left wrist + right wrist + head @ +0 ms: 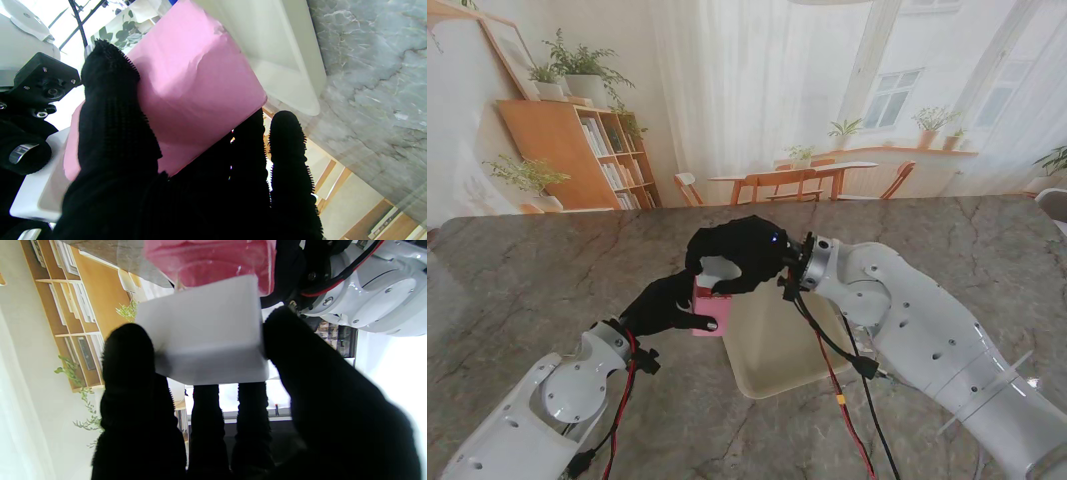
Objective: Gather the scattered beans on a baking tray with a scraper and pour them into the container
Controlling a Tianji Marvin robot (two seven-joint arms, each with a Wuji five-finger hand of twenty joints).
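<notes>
My left hand (662, 305) is shut on a pink container (714, 307), held at the left edge of the cream baking tray (772, 345). The left wrist view shows the pink container (193, 96) gripped between my black-gloved fingers (113, 123), with the tray (283, 63) just beyond it. My right hand (742, 252) is shut on a white scraper (717, 270), tilted right over the container's mouth. In the right wrist view the scraper (206, 340) sits between thumb and fingers (130, 360), its edge against the pink container (213, 260). No beans can be made out.
The marbled grey table (527, 270) extends around the tray on all sides. Red and black cables (842, 390) hang from my right arm across the tray's right side. A bookshelf, chairs and plants stand far behind the table.
</notes>
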